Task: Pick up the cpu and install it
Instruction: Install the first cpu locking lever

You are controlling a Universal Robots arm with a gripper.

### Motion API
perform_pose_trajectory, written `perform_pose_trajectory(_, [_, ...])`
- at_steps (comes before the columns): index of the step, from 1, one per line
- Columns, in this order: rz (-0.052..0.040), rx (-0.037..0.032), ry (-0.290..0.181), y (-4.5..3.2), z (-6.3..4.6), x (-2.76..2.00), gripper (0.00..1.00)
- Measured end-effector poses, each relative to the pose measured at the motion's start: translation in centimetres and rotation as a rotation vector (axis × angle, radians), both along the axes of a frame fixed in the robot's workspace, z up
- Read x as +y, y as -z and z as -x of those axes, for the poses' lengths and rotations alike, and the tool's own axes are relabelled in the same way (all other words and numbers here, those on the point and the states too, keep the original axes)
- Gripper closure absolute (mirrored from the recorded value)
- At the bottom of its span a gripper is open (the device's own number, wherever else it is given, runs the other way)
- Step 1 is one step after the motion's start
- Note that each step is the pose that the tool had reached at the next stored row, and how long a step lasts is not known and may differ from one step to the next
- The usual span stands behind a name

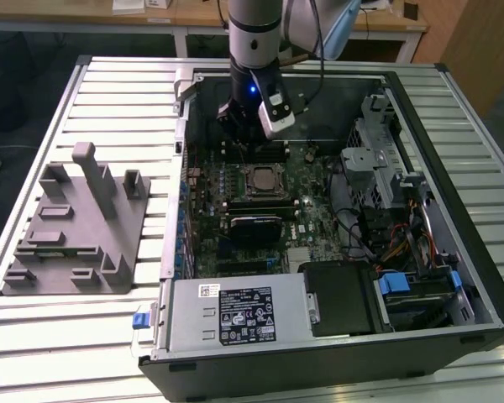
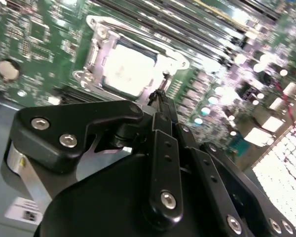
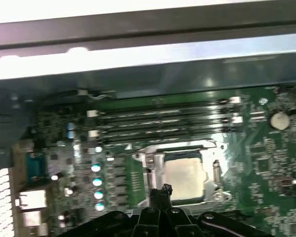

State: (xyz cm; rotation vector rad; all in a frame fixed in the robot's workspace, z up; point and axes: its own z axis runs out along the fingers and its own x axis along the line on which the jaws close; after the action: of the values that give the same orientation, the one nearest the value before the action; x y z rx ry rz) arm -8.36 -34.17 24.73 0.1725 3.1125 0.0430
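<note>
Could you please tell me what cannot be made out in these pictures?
Gripper tips: in the exterior view, lost against the dark case.
Cpu markings: washed out by glare in both wrist views, too small in the exterior view.
Socket latch state: blurred in both wrist views.
Motherboard nearest the gripper: covered by the gripper's body in the second wrist view.

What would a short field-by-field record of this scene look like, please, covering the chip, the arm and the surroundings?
chip: chip lies flat in the socket on the motherboard
gripper: gripper over the socket's edge, jaws shut, holding nothing
case: computer case lies open on the slatted table
fixture: grey fixture on the table, at the exterior view's left of the case
</note>
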Motion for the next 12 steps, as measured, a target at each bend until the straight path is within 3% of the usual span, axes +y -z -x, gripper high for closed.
perform_pose_trajectory(12, [-0.0004, -0.0051, 0.000, 0.00, 3.4, -0.02, 0.89])
